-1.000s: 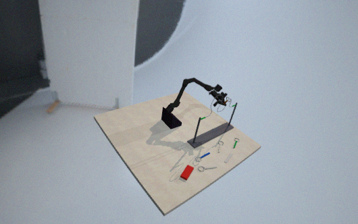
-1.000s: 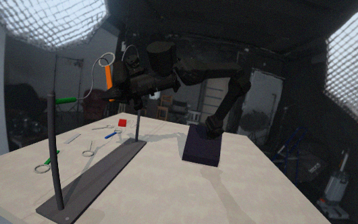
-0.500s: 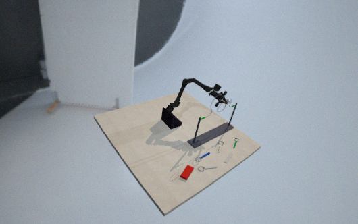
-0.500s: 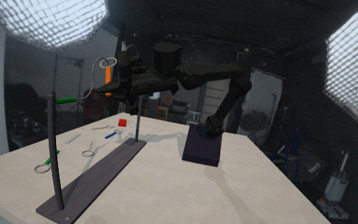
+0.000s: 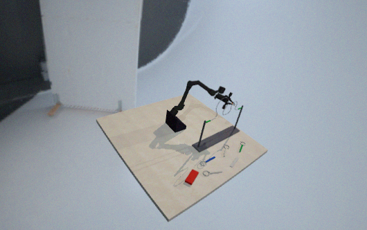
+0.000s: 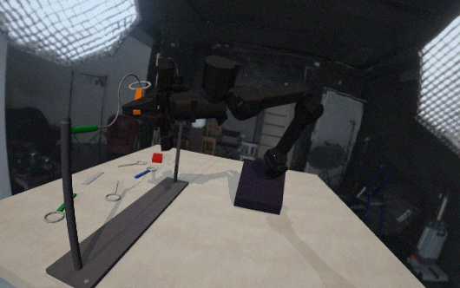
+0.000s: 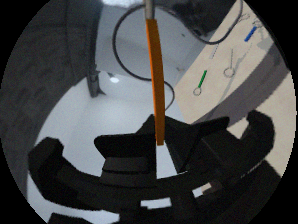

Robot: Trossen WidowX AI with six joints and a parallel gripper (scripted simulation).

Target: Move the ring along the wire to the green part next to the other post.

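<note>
My gripper (image 5: 233, 103) (image 6: 136, 108) (image 7: 154, 116) is shut on the orange handle (image 6: 138, 94) (image 7: 157, 80). The handle points up from the fingers, with the grey ring (image 6: 129, 85) at its top, lying nearly flat. The curved grey wire (image 6: 119, 96) (image 7: 114, 42) bends over and down into the ring's opening; whether ring and wire touch I cannot tell. The ring is between the two posts, off both green parts. One green part (image 5: 208, 121) (image 6: 85, 129) (image 5: 239, 108) shows at each post in the top view. The far green part is hidden in the exterior view.
Two dark posts (image 5: 201, 134) (image 6: 70, 195) (image 5: 238, 118) (image 6: 178, 152) stand on a long dark base (image 5: 216, 139) (image 6: 126, 225). Beyond it lie a red block (image 5: 192, 177) (image 6: 157, 158), a blue-handled ring (image 5: 210, 159) (image 6: 142, 173), a green-handled ring (image 5: 241, 147) (image 7: 202, 79) and grey rings.
</note>
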